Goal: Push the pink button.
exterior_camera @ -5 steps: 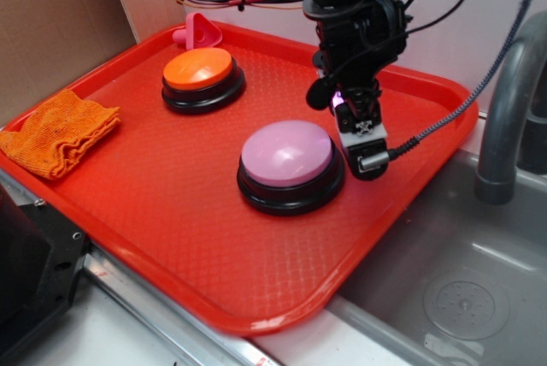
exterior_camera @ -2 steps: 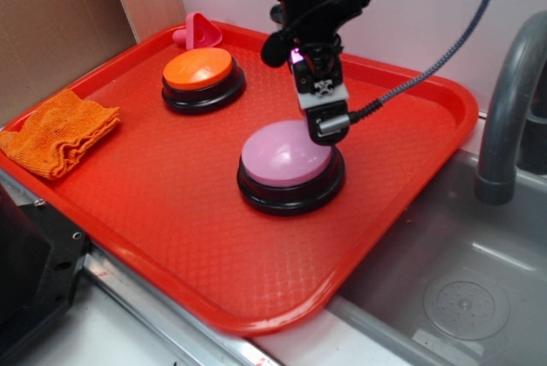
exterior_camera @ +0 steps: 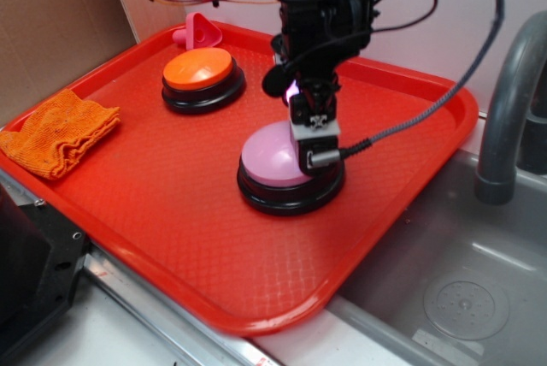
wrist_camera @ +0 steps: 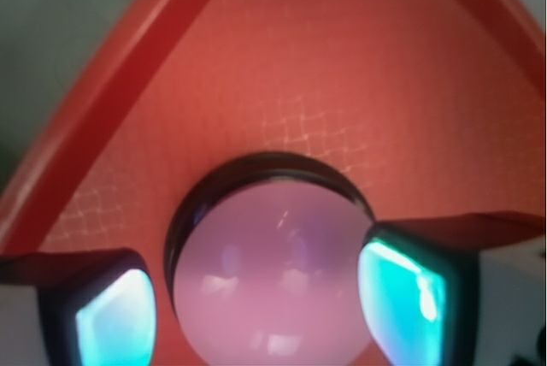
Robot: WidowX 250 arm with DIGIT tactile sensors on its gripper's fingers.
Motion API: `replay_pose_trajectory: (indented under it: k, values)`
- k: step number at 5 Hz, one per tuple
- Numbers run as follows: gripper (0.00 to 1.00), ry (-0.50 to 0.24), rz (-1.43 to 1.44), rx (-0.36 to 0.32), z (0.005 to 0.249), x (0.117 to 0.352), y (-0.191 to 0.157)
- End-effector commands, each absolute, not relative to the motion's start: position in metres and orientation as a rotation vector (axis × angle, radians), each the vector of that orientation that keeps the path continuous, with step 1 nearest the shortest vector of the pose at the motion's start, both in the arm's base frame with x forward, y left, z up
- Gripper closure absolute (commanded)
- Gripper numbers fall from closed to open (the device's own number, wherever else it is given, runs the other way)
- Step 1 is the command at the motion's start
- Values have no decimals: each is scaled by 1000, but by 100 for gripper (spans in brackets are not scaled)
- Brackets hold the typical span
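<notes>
A red tray [exterior_camera: 171,212] is seen spanning most of the worktop, with a sink basin [exterior_camera: 461,298] and a grey faucet [exterior_camera: 504,118] at its right edge. An orange cloth [exterior_camera: 55,131] is laid at the tray's left side, and an orange-topped button [exterior_camera: 201,75] is set toward the back, with a small hot-pink plastic piece [exterior_camera: 198,31] just behind it. The pink button [exterior_camera: 273,161] is placed near the middle of the tray, right of centre. The gripper [exterior_camera: 312,148] is positioned directly over the button's dome, at or just above its right part; contact cannot be confirmed from the exterior view. In the wrist view the dome [wrist_camera: 273,285] is framed between the two fingers [wrist_camera: 402,293], which are held apart, so the gripper is judged to be parted and holding nothing. The step in hand is judged to be the descent onto the button. A straight downward press is called for next, kept over the dome so that the tip does not slide off its curved edge.
</notes>
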State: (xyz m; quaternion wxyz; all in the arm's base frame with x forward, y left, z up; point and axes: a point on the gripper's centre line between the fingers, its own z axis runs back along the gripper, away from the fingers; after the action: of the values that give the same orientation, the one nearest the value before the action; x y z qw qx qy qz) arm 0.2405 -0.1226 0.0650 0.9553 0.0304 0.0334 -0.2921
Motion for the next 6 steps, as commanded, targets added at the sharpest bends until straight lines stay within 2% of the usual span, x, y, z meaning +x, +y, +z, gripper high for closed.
replay_pose_trajectory:
  k: [1,2,4,6]
  values:
    - [0,72,-597,29,60,245,-125]
    - [0,57,-597,32,63,244,-124]
    - [0,-39,-553,27,99,240,-114]
    - [0,-69,-550,38,117,245,-117]
